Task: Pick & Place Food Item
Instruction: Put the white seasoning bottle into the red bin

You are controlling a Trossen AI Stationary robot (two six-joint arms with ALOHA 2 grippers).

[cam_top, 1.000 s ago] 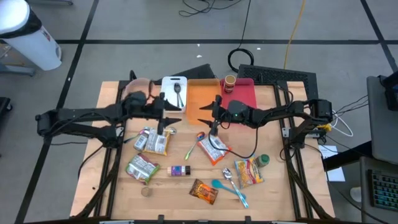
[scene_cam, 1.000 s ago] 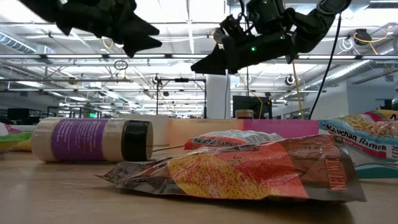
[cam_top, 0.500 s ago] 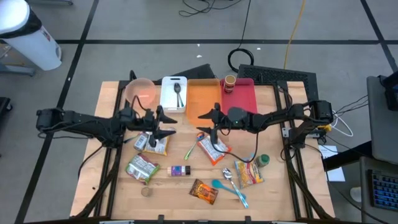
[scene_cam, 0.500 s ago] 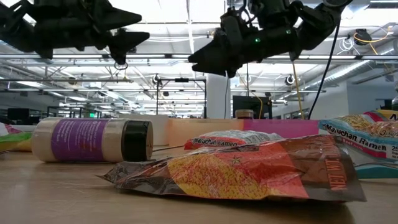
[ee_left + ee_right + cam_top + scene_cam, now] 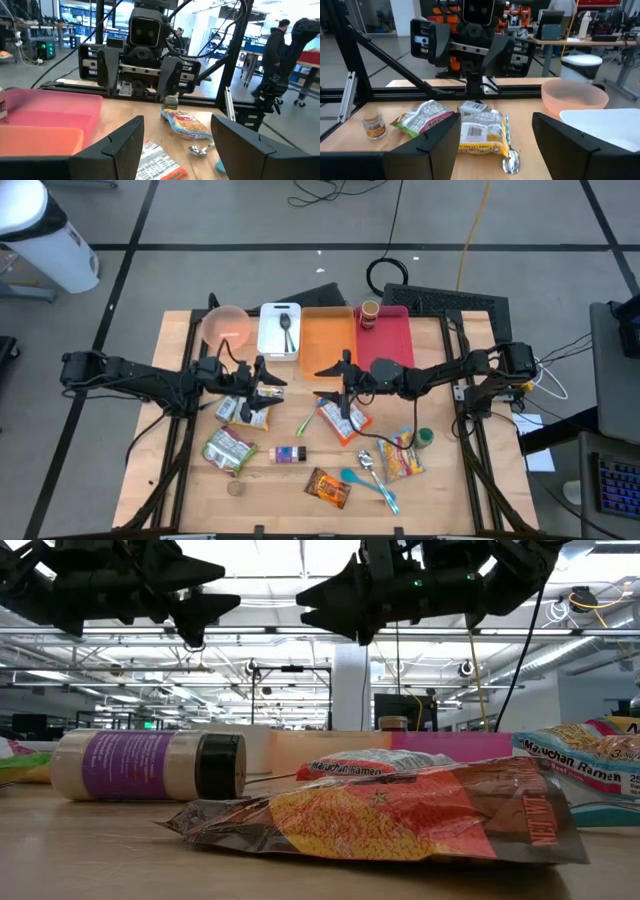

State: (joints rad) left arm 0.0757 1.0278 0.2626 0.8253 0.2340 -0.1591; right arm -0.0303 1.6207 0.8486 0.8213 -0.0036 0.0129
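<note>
Several food packets lie loose on the wooden table [image 5: 180, 480], and none has been lifted, so the task looks barely begun. Which one is meant is not given; two sit nearest the grippers. A ramen packet [image 5: 340, 420] with an orange end lies near the table's middle, directly under the right gripper [image 5: 333, 370]. A yellow-and-white noodle packet [image 5: 247, 409] lies toward the left edge, just under the left gripper [image 5: 268, 375]. Both grippers hang above the table with fingers spread and nothing between them, facing each other across the middle.

Farther out, a green snack bag [image 5: 227, 449] rests near the left front corner, a small purple-labelled jar [image 5: 286, 454] lies on its side toward the front edge, and a dark orange chip bag [image 5: 327, 487] sits at the front edge. A yellow ramen packet [image 5: 400, 458] lies toward the right front, with a teal spoon [image 5: 367, 483] beside it.

Along the back edge stand a pink bowl [image 5: 224, 325], a white tray [image 5: 279, 330] holding a metal spoon [image 5: 286, 326], an orange tray [image 5: 325, 335] and a red tray [image 5: 392, 340] carrying a small cup [image 5: 369, 313]. My judgement: descent, grasp, carry and release into one of these all remain.
</note>
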